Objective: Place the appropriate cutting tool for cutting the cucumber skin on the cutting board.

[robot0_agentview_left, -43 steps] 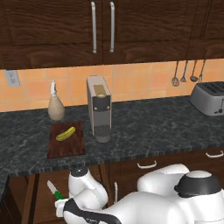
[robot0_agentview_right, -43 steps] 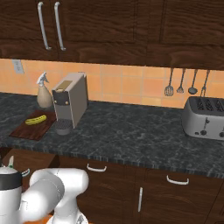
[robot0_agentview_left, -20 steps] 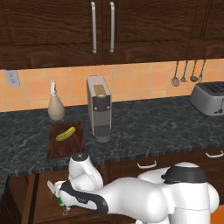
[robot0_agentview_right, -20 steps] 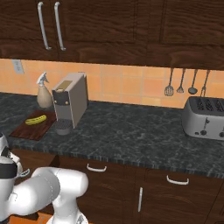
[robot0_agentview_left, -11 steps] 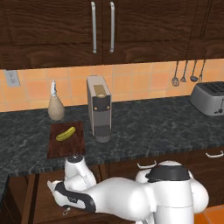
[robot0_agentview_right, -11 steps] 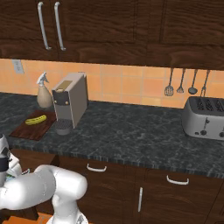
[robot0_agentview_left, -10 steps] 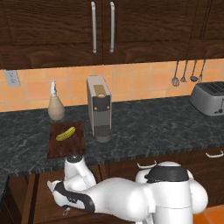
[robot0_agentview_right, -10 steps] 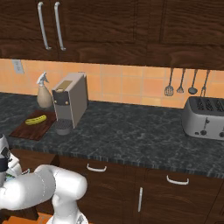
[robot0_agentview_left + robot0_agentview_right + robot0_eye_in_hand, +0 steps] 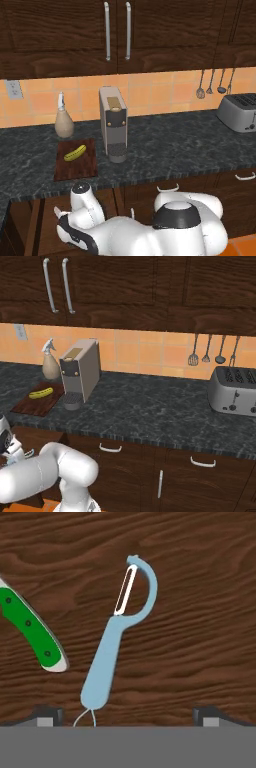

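Hand view: peeler (image 9: 112, 649) between spread pincer (image 9: 127, 714) tips.

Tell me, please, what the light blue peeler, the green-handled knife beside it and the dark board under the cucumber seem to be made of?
The light blue peeler: probably matte plastic, uniform flat colour, with a pale slotted blade that may be metal. The green-handled knife: green scales with three dark rivet-like dots on a pale core, possibly plastic over steel. The dark reddish-brown cutting board: looks like wood, unglossy.

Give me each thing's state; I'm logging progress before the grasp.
Peeler: lying flat on a wooden surface, not gripped.
Knife: lying beside the peeler, apart from it.
Gripper: open, fingers either side of the peeler's handle end.
Cucumber: lying on the cutting board.
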Motion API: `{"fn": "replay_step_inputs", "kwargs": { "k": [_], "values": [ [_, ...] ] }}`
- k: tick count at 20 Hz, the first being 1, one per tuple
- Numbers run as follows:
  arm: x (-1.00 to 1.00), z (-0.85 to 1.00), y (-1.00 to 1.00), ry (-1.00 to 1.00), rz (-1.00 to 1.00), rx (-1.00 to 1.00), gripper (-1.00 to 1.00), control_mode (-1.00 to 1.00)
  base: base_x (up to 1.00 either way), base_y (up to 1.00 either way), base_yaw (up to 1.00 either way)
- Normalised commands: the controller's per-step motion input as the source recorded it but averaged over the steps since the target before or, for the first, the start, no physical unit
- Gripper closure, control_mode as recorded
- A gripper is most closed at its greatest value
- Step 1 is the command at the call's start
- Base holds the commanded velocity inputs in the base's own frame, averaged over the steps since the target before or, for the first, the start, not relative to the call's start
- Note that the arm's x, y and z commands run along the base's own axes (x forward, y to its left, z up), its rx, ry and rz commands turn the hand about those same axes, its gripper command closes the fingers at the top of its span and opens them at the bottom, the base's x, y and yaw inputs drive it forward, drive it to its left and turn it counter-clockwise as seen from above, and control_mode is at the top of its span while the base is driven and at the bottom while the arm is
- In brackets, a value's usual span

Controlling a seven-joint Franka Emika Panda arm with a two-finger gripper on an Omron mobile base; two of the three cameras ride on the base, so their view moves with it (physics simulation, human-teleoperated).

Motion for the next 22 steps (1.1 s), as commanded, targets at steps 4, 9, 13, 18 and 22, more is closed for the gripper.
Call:
{"fn": "replay_step_inputs", "kwargs": {
  "k": [4,9,13,18,22],
  "values": [
    [0.17,-0.29,0.01,0.0,0.0,0.0,-1.0,-1.0,0.0,0.0,0.0],
    [0.36,-0.34,0.08,0.0,0.0,0.0,-1.0,-1.0,0.0,0.0,0.0],
    [0.25,-0.26,0.14,0.0,0.0,0.0,-1.0,-1.0,0.0,0.0,0.0],
    [0.06,-0.26,0.15,0.0,0.0,0.0,-1.0,-1.0,0.0,0.0,0.0],
    [0.0,-0.27,0.09,0.0,0.0,0.0,-1.0,-1.0,0.0,0.0,0.0]
  ]
}}
